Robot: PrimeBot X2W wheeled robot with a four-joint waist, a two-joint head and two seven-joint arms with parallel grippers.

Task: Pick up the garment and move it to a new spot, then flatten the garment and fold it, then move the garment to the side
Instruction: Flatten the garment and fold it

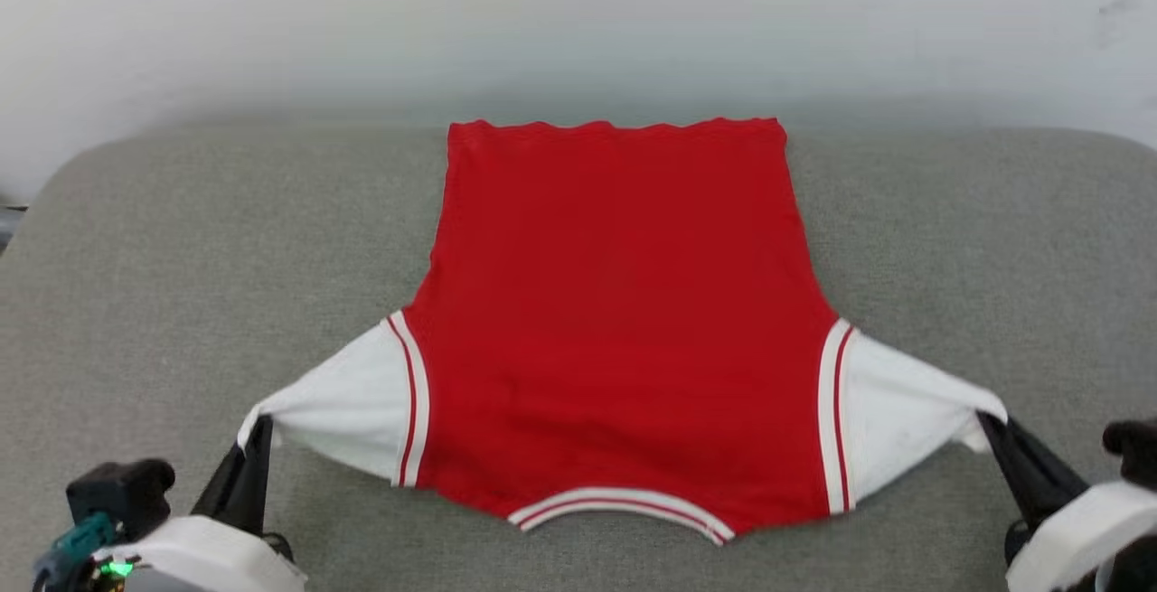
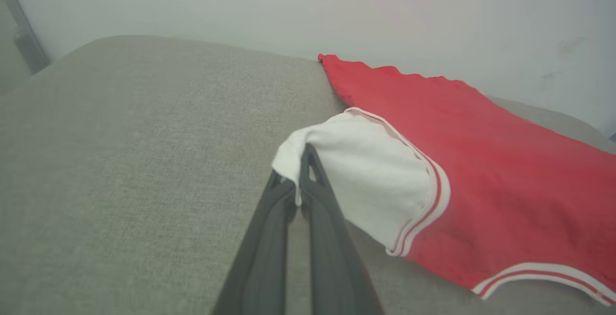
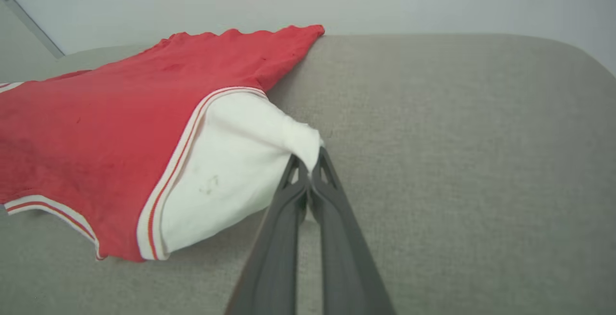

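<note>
So the left gripper (image 1: 256, 429) and right gripper (image 1: 992, 422) each pinch a white sleeve tip of the garment (image 1: 624, 303). Red body lies flat between them, hem beyond the fingertips.

A grey woven-fabric pad (image 1: 163, 239) with rounded far corners formed the work surface. Directly behind the pad rose a plain pale wall (image 1: 578, 23), softly and evenly lit. Faint scuff marks (image 1: 1121, 0) showed on it above the pad's far right corner. Beyond the pad's far left corner, a dark slanted strip (image 2: 26, 41) ran up the wall.
</note>
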